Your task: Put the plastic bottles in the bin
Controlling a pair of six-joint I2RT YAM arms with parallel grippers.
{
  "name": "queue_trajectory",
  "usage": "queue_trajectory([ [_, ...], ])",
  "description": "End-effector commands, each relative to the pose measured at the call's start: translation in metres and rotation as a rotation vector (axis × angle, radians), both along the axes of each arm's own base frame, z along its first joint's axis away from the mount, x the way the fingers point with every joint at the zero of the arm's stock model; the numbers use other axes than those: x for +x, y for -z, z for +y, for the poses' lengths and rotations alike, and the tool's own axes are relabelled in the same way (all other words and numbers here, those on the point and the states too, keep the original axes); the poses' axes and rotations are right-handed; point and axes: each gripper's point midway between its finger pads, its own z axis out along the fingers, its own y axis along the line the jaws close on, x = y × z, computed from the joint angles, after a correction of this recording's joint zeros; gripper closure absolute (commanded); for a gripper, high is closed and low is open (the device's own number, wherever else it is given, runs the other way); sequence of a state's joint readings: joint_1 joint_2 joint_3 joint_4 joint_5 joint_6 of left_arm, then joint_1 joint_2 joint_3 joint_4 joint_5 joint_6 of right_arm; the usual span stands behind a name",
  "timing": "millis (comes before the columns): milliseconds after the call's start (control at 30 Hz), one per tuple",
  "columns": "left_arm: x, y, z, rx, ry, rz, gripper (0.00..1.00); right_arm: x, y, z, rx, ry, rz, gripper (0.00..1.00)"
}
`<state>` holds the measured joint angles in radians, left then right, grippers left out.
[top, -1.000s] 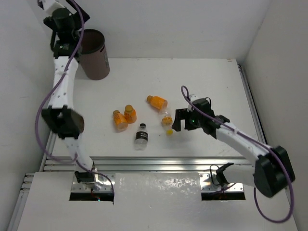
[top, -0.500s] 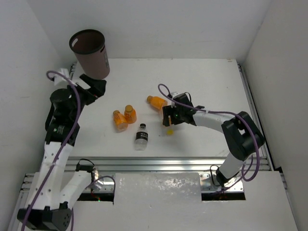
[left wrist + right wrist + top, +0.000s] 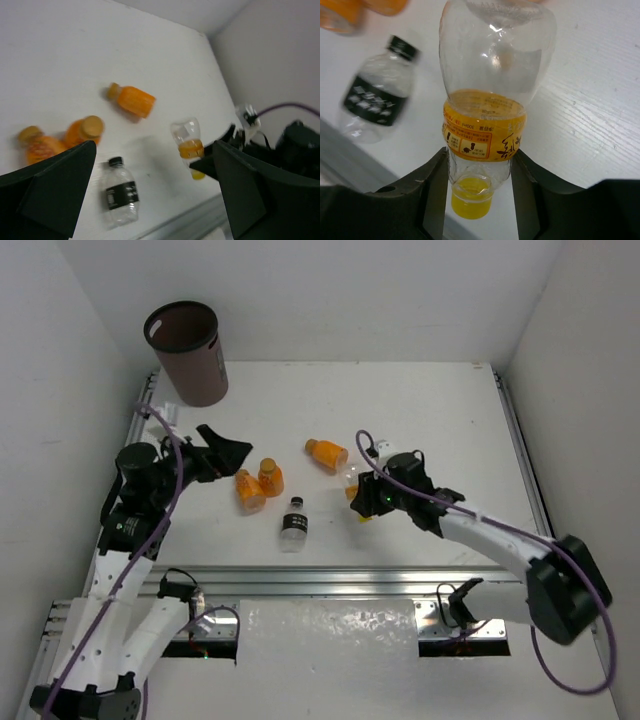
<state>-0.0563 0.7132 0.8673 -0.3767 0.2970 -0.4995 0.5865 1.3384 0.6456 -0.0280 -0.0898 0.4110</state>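
My right gripper [image 3: 361, 497] [image 3: 480, 172] is shut on the neck end of a clear plastic bottle with a yellow cap and orange label [image 3: 492, 100] [image 3: 348, 480] [image 3: 189, 147], close to the table. Three orange bottles lie nearby: one [image 3: 327, 453] [image 3: 132, 99] just beyond it, and two side by side [image 3: 248, 490] [image 3: 270, 477] to the left. A clear bottle with a black cap [image 3: 293, 523] [image 3: 121, 196] [image 3: 377, 97] lies nearer the front. My left gripper [image 3: 225, 450] [image 3: 155, 145] hangs open left of the orange pair, holding nothing. The dark brown bin [image 3: 188, 352] stands at the far left corner.
White walls close in the table on the left, back and right. An aluminium rail [image 3: 330, 580] runs along the near edge. The right arm's purple cable [image 3: 372, 445] loops above its wrist.
The right gripper reached the yellow-capped bottle and shut on it. The left arm swung down from beside the bin toward the orange bottles, still open.
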Motion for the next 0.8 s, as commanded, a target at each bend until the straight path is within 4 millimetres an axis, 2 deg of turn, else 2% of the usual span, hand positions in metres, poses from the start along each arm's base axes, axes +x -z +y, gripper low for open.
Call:
queue_trajectory([
  [0, -0.017, -0.022, -0.062, -0.060, 0.319, -0.097, 0.00, -0.014, -0.054, 0.011, 0.135, -0.063, -0.089, 0.73],
  [33, -0.018, -0.020, -0.074, -0.070, 0.362, -0.088, 0.00, -0.021, -0.074, 0.015, 0.183, -0.105, -0.124, 0.73],
  [67, -0.027, -0.020, -0.099, -0.083, 0.446, -0.079, 0.00, -0.024, -0.087, 0.017, 0.211, -0.128, -0.150, 0.73],
  [100, -0.019, -0.017, -0.111, -0.082, 0.455, -0.060, 0.00, -0.034, -0.109, 0.024, 0.267, -0.195, -0.196, 0.73],
  [133, -0.030, -0.016, -0.135, -0.088, 0.525, -0.048, 0.00, -0.039, -0.121, 0.027, 0.299, -0.235, -0.221, 0.73],
  [167, -0.024, -0.017, -0.148, -0.092, 0.523, -0.050, 0.00, -0.045, -0.131, 0.029, 0.322, -0.274, -0.255, 0.73],
  [200, -0.025, -0.020, -0.157, -0.103, 0.539, -0.059, 0.00, -0.050, -0.151, 0.030, 0.363, -0.303, -0.316, 0.73],
  [233, -0.033, -0.026, -0.175, -0.128, 0.584, -0.076, 0.00, -0.060, -0.156, 0.034, 0.393, -0.351, -0.317, 0.73],
  [267, -0.030, -0.030, -0.185, -0.138, 0.592, -0.091, 0.00, -0.063, -0.165, 0.035, 0.415, -0.370, -0.341, 0.73],
  [300, -0.031, -0.025, -0.202, -0.139, 0.615, -0.075, 0.00, -0.069, -0.176, 0.036, 0.441, -0.398, -0.375, 0.73],
  [333, -0.036, -0.033, -0.207, -0.146, 0.634, -0.091, 0.00, -0.072, -0.180, 0.035, 0.449, -0.409, -0.384, 0.73],
  [400, -0.027, -0.032, -0.228, -0.136, 0.635, -0.073, 0.00, -0.080, -0.189, 0.035, 0.469, -0.440, -0.406, 0.73],
  [500, -0.027, -0.028, -0.247, -0.150, 0.663, -0.053, 0.01, -0.086, -0.197, 0.033, 0.485, -0.455, -0.446, 0.73],
  [567, -0.028, -0.030, -0.254, -0.176, 0.672, -0.050, 0.05, -0.088, -0.199, 0.032, 0.486, -0.464, -0.455, 0.73],
  [600, -0.028, -0.035, -0.256, -0.197, 0.682, -0.071, 0.13, -0.087, -0.199, 0.031, 0.480, -0.465, -0.458, 0.73],
  [667, -0.032, -0.042, -0.260, -0.227, 0.707, -0.087, 0.38, -0.086, -0.199, 0.031, 0.473, -0.459, -0.460, 0.72],
  [700, -0.034, -0.048, -0.263, -0.241, 0.732, -0.099, 0.70, -0.084, -0.199, 0.030, 0.469, -0.448, -0.464, 0.71],
  [733, -0.034, -0.051, -0.264, -0.245, 0.735, -0.102, 0.82, -0.081, -0.201, 0.028, 0.468, -0.427, -0.474, 0.67],
  [767, -0.031, -0.048, -0.263, -0.231, 0.720, -0.088, 0.96, -0.079, -0.201, 0.027, 0.468, -0.403, -0.472, 0.44],
])
